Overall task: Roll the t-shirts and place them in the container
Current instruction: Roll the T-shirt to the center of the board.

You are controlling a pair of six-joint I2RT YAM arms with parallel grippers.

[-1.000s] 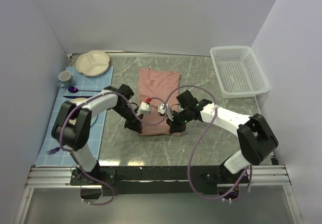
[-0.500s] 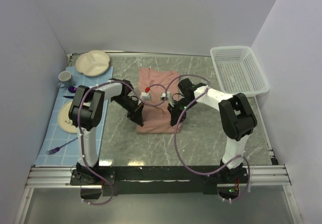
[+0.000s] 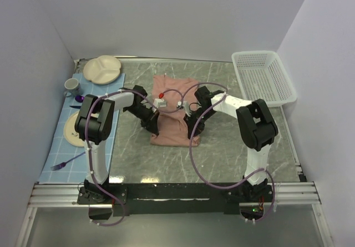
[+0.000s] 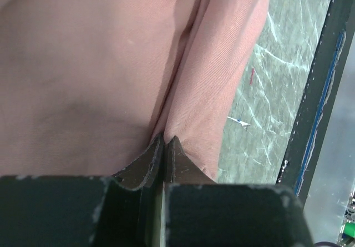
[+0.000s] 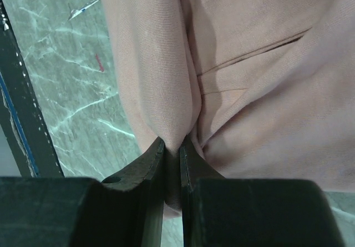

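The salmon-pink t-shirt [image 3: 174,111] lies folded into a narrow strip in the middle of the marble table, its near end rolled up. My left gripper [image 3: 155,129] is shut on the roll's left end [image 4: 211,91]. My right gripper [image 3: 193,129] is shut on the roll's right end [image 5: 150,80]. In both wrist views the cloth fold is pinched between the dark fingers. The chest print is hidden.
A white basket [image 3: 262,77] stands at the back right. On the left, a blue mat [image 3: 65,139] holds a cream divided plate [image 3: 102,68], a mug [image 3: 71,84], a small plate [image 3: 71,129] and purple cutlery [image 3: 83,99]. Cables arc over the shirt.
Both grippers have moved slightly away from me with the shirt's near end. The roll is thicker and the flat part shorter.
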